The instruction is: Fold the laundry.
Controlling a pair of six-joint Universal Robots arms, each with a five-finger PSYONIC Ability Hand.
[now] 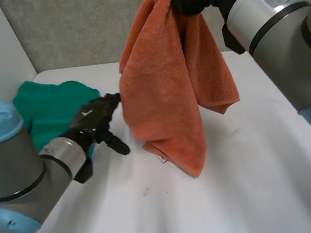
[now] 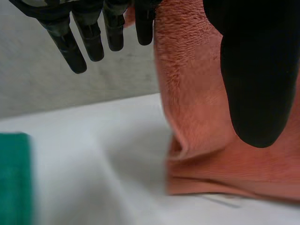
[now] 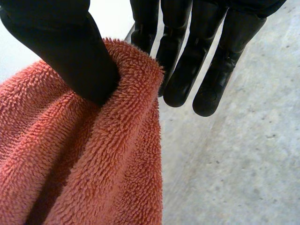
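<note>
Head view. High up, pinched in the right hand (image 1: 191,0) by a bunched top part: the orange towel (image 1: 170,93), draped down in long folds, lowest corner down at the bench (image 1: 262,194). Just left of the towel, low over the bench: the left hand (image 1: 95,119), fingers stretched toward the towel's near edge, fingertips right at it, thumb pointing down and away. Farther left of the towel, behind that hand: a green cloth (image 1: 50,107), lying flat on the bench. Above and right of the towel: the right arm (image 1: 279,33), grey with a light-blue cap.

Left wrist view. Fingers (image 2: 89,37) straight and slightly spread, thumb (image 2: 255,79) held well apart from them, nothing gripped. Behind the thumb and reaching up beside the fingers: the towel, its lower folds resting on the bench. Well apart from the towel, across bare bench: one edge of the green cloth.

Right wrist view. Thumb (image 3: 70,51) pressed into a thick fold of the towel, clamping it against the hand. Fingers (image 3: 187,61) straight, side by side, tips just past the towel's edge. Beneath the thumb, hanging away from the palm: the rest of the towel, looped pile plain to see.
</note>
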